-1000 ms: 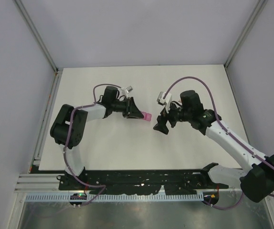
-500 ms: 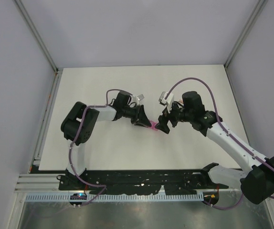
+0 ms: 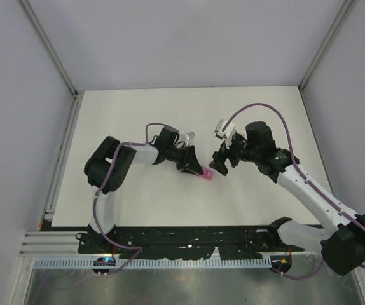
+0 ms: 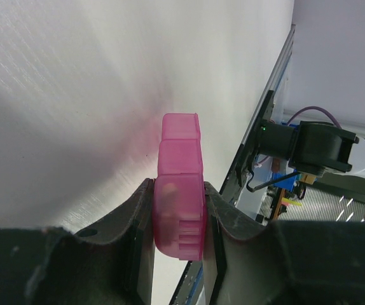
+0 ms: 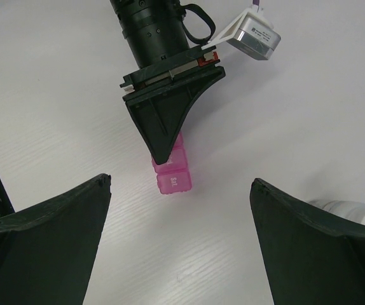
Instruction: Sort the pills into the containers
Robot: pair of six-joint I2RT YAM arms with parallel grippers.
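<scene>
While the left claw (image 4: 177, 186) clamps the pill box (image 4: 181, 136), right claw (image 5: 181, 183) gapes.

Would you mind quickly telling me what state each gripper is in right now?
Left gripper: closed on the pink pill box.
Right gripper: open, holding nothing, just beside the pill box.

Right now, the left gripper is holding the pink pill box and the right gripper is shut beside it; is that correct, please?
Not quite: the right gripper is open, jaws spread wide in the right wrist view. The left gripper does hold the pink pill box.
</scene>
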